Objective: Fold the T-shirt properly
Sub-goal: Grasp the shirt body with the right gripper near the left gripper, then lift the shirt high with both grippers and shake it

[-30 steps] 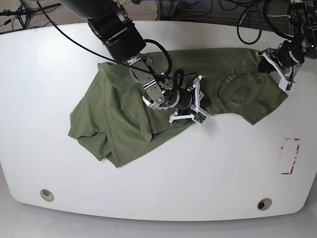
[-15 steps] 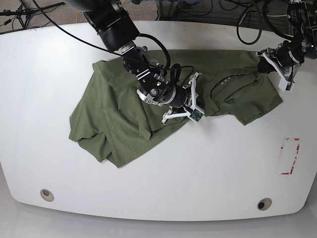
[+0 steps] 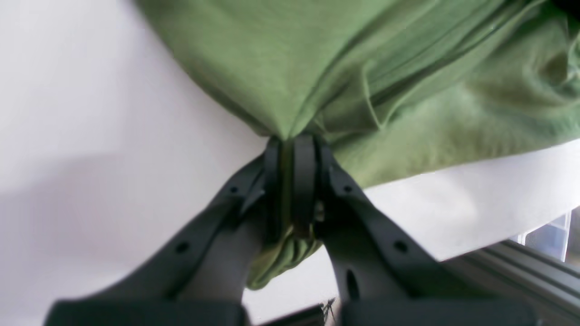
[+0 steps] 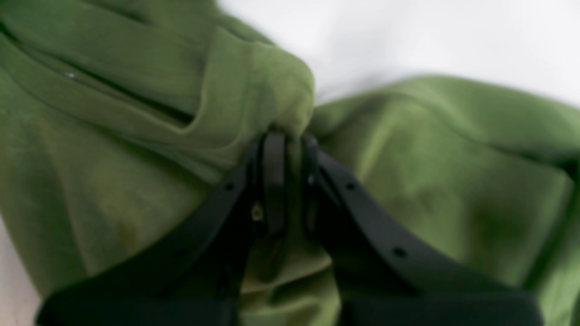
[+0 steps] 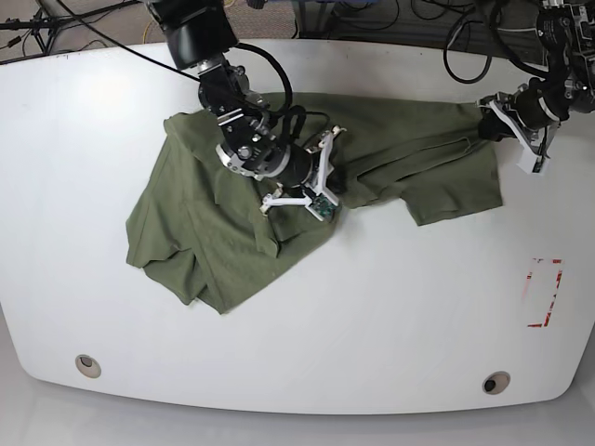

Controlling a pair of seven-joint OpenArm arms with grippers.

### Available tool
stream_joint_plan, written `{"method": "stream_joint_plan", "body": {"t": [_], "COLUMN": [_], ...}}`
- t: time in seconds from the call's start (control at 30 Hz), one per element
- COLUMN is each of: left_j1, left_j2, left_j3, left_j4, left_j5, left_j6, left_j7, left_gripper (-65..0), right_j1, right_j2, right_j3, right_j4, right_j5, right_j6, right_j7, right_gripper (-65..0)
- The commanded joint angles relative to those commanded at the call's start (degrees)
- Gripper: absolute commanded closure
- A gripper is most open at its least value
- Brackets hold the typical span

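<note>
Spreading step. T-shirt [image 5: 232, 223] bunched across the white bench [image 5: 390, 316]. Left gripper [image 3: 290, 149] and right gripper [image 4: 287, 140] fingers clamped tight on cloth. Next: pulling apart to flatten.

The left gripper [image 3: 290, 154] pinches a bunched edge of the olive T-shirt [image 3: 362, 72] between its dark fingers [image 3: 304, 181]. The cloth fans out toward twelve and two o'clock over the white surface [image 3: 90, 113]; a small tuft hangs below at six.
</note>
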Motion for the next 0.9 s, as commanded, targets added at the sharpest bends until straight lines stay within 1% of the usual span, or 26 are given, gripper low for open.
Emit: {"method": "stream_joint_plan", "body": {"t": [0.13,0.2,0.3,0.4,0.5,0.57,0.63,0.73,0.83,0.9], "left_j1": [-2.02,-3.43,-5.98,-10.29,-13.89,-16.79,-19.34,-24.26,-29.36,-34.11], "left_j2": [0.18,0.18,0.35,1.14,2.11,4.40,5.54,5.80,6.15,8.00], "left_j3": [2.11,3.52,5.71,8.26,9.14,9.23,9.76,11.52,11.87,11.87], "left_j4": [0.18,0.18,0.26,1.14,3.25,5.36,6.68,8.00,8.00,7.74], "left_j5": [0.00,-0.09,-0.26,-0.26,-0.26,-0.26,-0.26,-0.26,-0.26,-0.18], "left_j6": [0.00,0.09,0.18,0.18,0.09,0.09,0.09,0.09,0.09,0.09], "left_j7": [0.00,0.00,0.00,0.00,0.00,0.00,0.00,0.00,0.00,0.00], "left_gripper": [0.0,0.0,0.0,0.0,0.0,0.0,0.0,0.0,0.0,0.0], "right_j1": [-2.02,-3.08,-3.60,-3.52,-1.67,0.62,2.37,5.89,8.97,12.13], "right_j2": [1.32,1.23,1.05,0.97,1.32,1.41,1.93,3.87,4.84,6.33], "right_j3": [-0.09,-0.26,0.00,0.09,0.26,0.97,1.49,1.93,2.02,2.11], "right_j4": [3.69,5.36,7.91,10.90,14.15,14.95,14.86,14.68,14.59,14.59], "right_j5": [0.00,0.00,0.00,-0.09,-0.09,-0.09,-0.09,0.35,0.35,0.44], "right_j6": [-0.09,-0.26,-0.35,-0.35,-0.35,-0.44,-0.44,-0.44,-0.44,-0.44], "right_j7": [0.00,-0.18,-1.67,-2.90,-3.43,-3.52,-3.52,-3.43,-3.25,-3.25], "right_gripper": [-3.3,-3.3,-3.3,-3.2,-3.0,-3.0,-3.0,-3.0,-3.0,-3.0]}}
